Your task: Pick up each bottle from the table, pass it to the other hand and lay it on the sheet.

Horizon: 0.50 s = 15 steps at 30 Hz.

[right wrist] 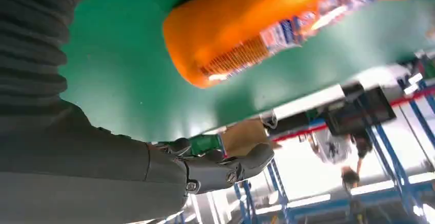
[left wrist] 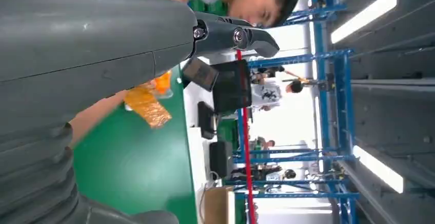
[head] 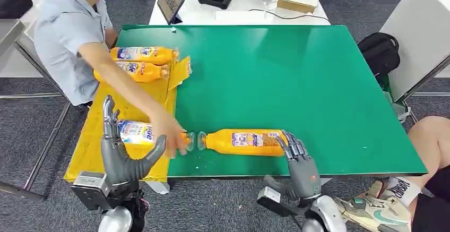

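- Right hand [head: 300, 163]: fingers spread, empty, moving above the base end of the bottle on the green table [head: 297, 78]. Fingertips [head: 291, 143] above the bottle's bottom; no contact. No wrap around the body, so no grasp.
- Target bottle [head: 241, 141]: orange, lying on its side near the front table edge, cap pointing away from the right fingers toward the left hand. The right wrist view shows the bottle's base [right wrist: 215, 39] flat on the green, just off the thumb [right wrist: 225, 168].
- Left hand [head: 119, 155]: open, fingers up, holding nothing. Sits over the near edge of the yellow sheet [head: 93, 147], likely staged as receiver for the handover.
- Bottle on the sheet [head: 135, 132]: lies just past the left fingers, cap end toward the target bottle's cap. A person's hand [head: 171, 135] is on its neck end, probably straightening or repositioning it.
- Two more bottles [head: 142, 63] lie side by side at the far end of the sheet, well beyond the left fingers; look already placed.
- Judgement: pick on the table bottle not started. The right hand needs to get its fingers around the body, not the base.
- Risk: person's arm crosses the handover zone between both hands.
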### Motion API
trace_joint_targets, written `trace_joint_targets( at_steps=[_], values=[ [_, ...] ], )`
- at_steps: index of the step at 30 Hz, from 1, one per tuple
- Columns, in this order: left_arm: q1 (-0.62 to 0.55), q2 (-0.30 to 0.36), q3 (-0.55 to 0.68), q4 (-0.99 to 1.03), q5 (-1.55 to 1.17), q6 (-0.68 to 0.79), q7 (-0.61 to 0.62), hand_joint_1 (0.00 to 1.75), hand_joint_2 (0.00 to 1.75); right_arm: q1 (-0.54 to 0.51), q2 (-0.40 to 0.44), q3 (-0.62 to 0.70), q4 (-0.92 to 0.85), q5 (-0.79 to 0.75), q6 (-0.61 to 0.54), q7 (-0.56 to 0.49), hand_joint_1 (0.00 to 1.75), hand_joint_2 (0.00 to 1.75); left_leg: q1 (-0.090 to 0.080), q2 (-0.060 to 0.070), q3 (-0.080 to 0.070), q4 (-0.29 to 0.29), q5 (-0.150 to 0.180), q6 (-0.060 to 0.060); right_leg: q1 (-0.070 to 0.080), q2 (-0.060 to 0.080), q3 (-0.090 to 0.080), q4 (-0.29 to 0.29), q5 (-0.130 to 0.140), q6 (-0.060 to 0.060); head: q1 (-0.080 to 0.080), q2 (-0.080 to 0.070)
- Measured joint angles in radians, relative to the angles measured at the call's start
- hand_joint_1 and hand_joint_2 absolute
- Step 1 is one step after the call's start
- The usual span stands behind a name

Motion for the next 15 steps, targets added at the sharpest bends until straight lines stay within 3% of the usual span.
trace_joint_targets(
  at_steps=[11,15],
  values=[
    [-0.003,-0.005,-0.003,0.017,-0.004,-0.012,0.008,0.0,1.75,-0.056,-0.029,0.005,0.07,0.031,0.0,0.009,0.0,1.75,0.0,0.0,-0.001,0.0,0.0,0.0,0.001,0.0,0.0,0.0,0.0,0.0,0.0,0.0],
    [-0.024,-0.005,-0.012,0.04,-0.01,-0.033,0.032,0.0,1.75,-0.129,-0.031,0.022,0.145,0.017,0.026,0.008,0.0,1.75,0.0,0.0,-0.001,0.0,0.0,0.0,0.0,0.0,0.0,0.0,0.001,-0.001,0.0,0.0]
  ],
)
